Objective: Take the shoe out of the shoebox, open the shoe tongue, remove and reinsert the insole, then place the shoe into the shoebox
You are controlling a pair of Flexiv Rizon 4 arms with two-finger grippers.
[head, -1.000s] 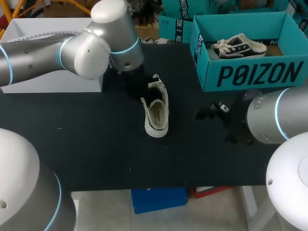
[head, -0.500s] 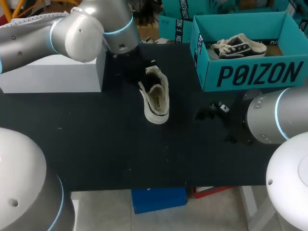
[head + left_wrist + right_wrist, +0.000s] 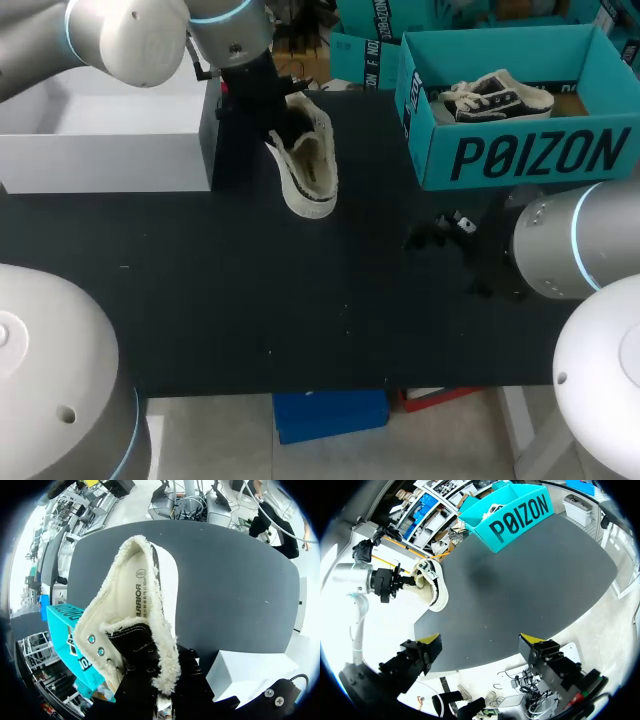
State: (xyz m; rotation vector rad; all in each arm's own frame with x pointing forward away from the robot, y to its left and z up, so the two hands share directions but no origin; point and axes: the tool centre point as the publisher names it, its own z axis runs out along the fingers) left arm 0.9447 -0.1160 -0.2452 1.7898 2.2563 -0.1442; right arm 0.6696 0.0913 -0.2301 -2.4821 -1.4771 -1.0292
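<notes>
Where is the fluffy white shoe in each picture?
Head view: the fluffy shoe is at the upper middle, gripped by the left claw, beside the white box.
Left wrist view: the fluffy shoe fills the middle, held right in that claw.
Right wrist view: the fluffy shoe is far ahead of the open right claw.
Shared landmark: the teal shoebox.

shoe [image 3: 305, 170]: fleecy cream cloth lining | table [image 3: 300, 300]: matt black | shoebox [image 3: 435, 150]: teal cardboard

Bright, even overhead light, faint soft shadow on the dark table [image 3: 520, 590], pale sheen on the left arm [image 3: 130, 35]
</notes>
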